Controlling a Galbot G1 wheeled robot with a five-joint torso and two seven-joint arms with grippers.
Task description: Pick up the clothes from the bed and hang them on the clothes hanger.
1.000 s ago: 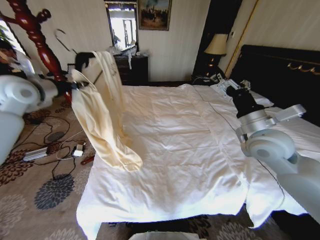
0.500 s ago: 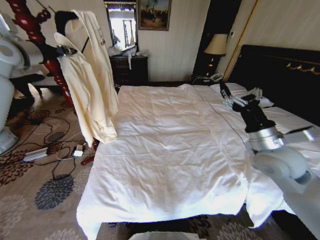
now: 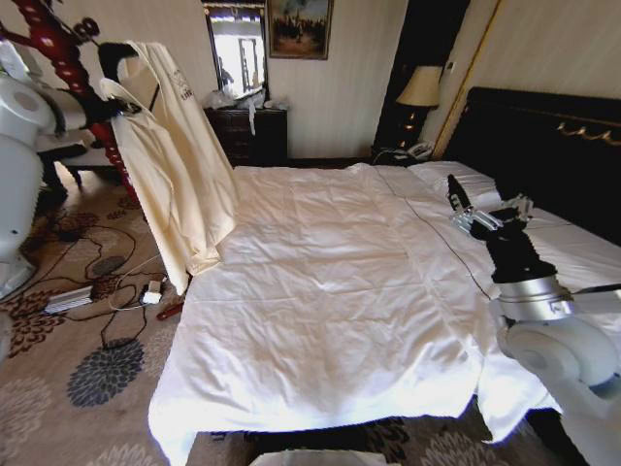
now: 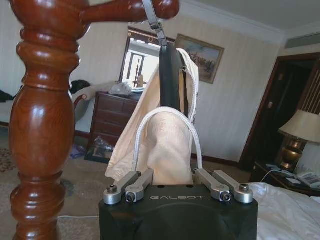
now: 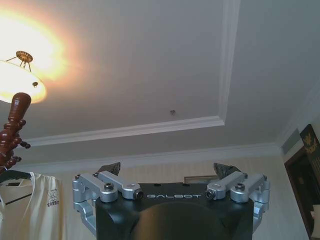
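Observation:
The cream clothes (image 3: 179, 165) hang off the bed's left side on the black clothes hanger (image 3: 114, 53), right beside the red-brown coat stand. My left gripper (image 3: 124, 105) is shut on the fabric just under the hanger. In the left wrist view the cream clothes (image 4: 170, 145) bulge between the jaws of the left gripper (image 4: 170, 167). The clothes hanger (image 4: 172, 80) rises above it, and its silver hook (image 4: 152, 17) crosses a peg of the stand. My right gripper (image 3: 480, 212) is open above the bed (image 3: 320, 291), near the pillows. The right gripper (image 5: 169, 172) faces the ceiling.
The twisted wooden coat stand (image 3: 58, 49) is at the far left, and its post (image 4: 42, 125) is close to my left gripper. Cables and a power strip (image 3: 73, 296) lie on the patterned carpet. A dark dresser (image 3: 257, 131) and a lamp (image 3: 422, 87) stand at the back wall.
My left arm has lifted the clothes off the bed's edge, up and left to the coat stand. My right arm has drawn back toward me and to the right.

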